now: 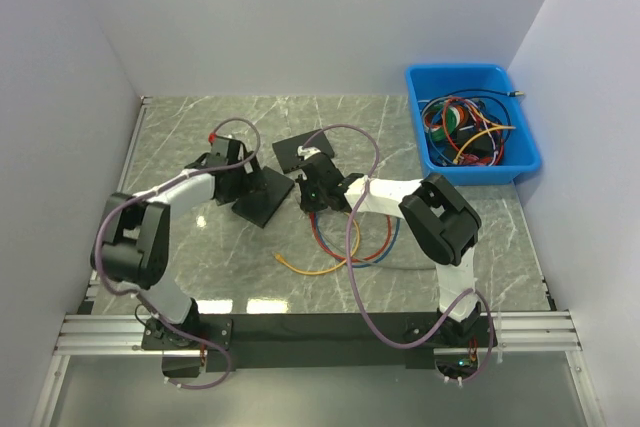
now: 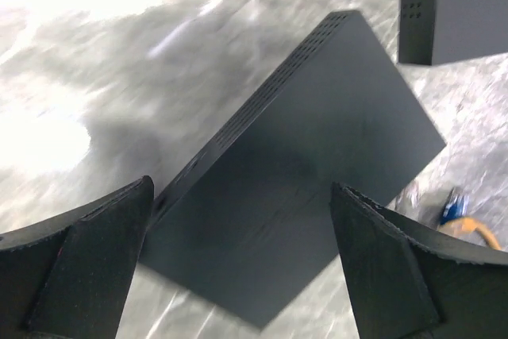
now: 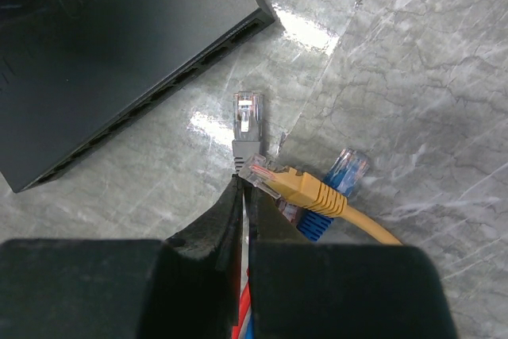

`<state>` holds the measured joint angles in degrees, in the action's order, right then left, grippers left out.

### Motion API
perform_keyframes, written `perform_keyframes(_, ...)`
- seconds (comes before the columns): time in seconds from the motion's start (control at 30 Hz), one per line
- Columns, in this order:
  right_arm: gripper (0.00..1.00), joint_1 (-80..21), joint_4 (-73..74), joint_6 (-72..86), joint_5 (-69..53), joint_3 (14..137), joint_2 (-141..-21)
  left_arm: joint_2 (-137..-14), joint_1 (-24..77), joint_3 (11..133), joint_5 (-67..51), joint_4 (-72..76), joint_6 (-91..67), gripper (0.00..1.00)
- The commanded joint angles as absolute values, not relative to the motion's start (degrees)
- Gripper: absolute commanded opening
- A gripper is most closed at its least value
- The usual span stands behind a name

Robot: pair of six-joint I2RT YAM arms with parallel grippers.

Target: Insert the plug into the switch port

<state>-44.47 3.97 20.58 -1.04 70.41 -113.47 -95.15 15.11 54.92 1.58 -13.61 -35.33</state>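
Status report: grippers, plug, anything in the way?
Left gripper open over switch. Right gripper shut on grey plug, not yet inserted. Orange plug alongside.

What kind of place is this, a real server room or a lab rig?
Looks like a lab test cell: white panels box in a table, robot arms are bolted at its near edge, and a blue bin holds spare cables.

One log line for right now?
left end effector: open above switch | right end effector: shut on grey plug | insertion: not yet done
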Motion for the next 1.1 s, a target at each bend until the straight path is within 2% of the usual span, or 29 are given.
perform_keyframes(0.0, 0.00, -44.5, 7.6, 20.8, -1.8, 69.1, -111.5, -87.8, 15.2, 57.6, 6.2, -21.9, -35.3, 1.00)
perform_keyframes(0.2, 0.00, -44.7, 7.5, 20.7, -1.6, 68.3, -110.9, -80.1, 15.3, 64.1, 10.9, -29.7, -31.2, 0.99)
perform_keyframes(0.3, 0.00, -45.1, 7.2, 20.7, -1.3, 68.0, -110.5, -75.4, 15.3, 64.4, 9.6, -29.9, -28.4, 0.99)
perform_keyframes(0.43, 0.00, -46.1, 4.8, 20.5, -0.3, 65.5, -107.3, -75.1, 15.1, 67.1, 1.5, -34.4, -22.3, 0.99)
perform_keyframes(0.6, 0.00, -49.0, 2.6, 20.4, 3.0, 62.2, -101.6, -72.6, 15.1, 63.5, 6.1, -30.7, -20.1, 0.99)
perform_keyframes(0.87, 0.00, -58.9, 8.5, 19.5, 13.7, 61.0, -97.0, -76.6, 15.1, 62.1, 4.6, -25.1, -19.6, 0.99)
perform_keyframes(1.07, 0.00, -59.3, 8.5, 19.0, 13.7, 59.4, -96.5, -83.5, 14.9, 62.5, 3.1, -25.1, -20.0, 0.99)
